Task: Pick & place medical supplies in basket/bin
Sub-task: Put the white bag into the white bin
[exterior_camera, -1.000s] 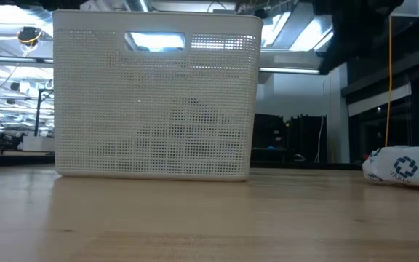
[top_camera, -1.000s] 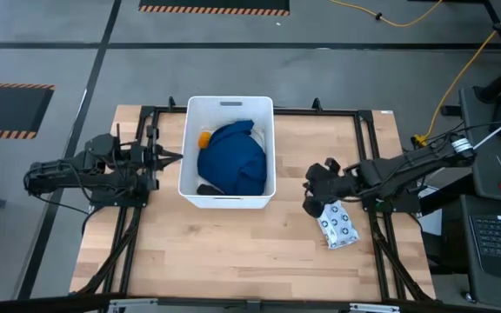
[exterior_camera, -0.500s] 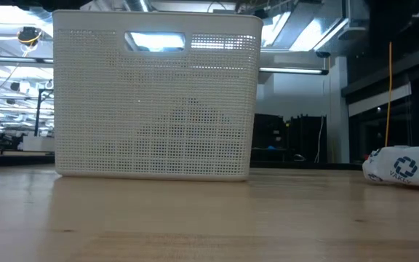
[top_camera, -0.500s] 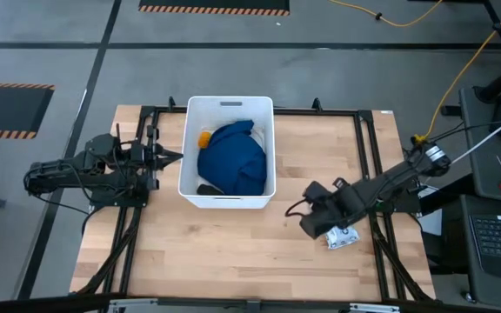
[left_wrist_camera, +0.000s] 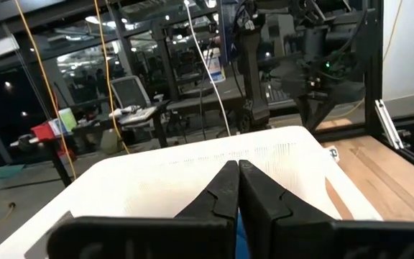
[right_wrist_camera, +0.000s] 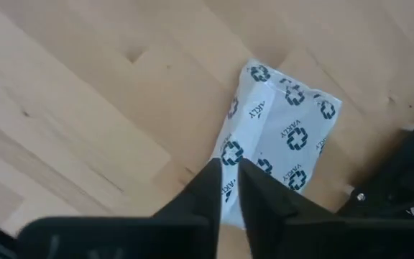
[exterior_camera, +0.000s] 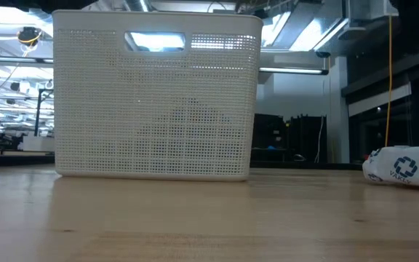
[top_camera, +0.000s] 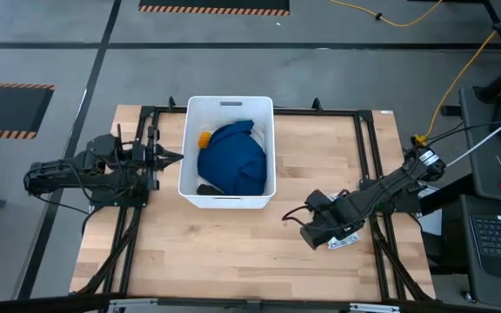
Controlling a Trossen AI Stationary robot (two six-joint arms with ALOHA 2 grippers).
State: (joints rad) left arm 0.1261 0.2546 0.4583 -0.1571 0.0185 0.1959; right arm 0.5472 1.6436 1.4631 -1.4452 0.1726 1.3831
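Two arms are in view over the wooden table (top_camera: 233, 243). The right hand (top_camera: 318, 235) is positioned above the white dark-dotted soft packet (right_wrist_camera: 279, 140), which lies flat on the table, well to the right of the white tub (top_camera: 192, 148). Its fingers (right_wrist_camera: 261, 191) are nearly pressed together, with a narrow gap, and grip nothing. The left hand (top_camera: 174, 156) waits just beside the tub's left wall, fingertips pressed together. Inside the tub, the dark blue cloth (top_camera: 231, 158) fills most of the space; the orange bottle (top_camera: 203, 137) sits at its far-left edge, and a black oblong (top_camera: 205, 189) lies at the near-left corner.
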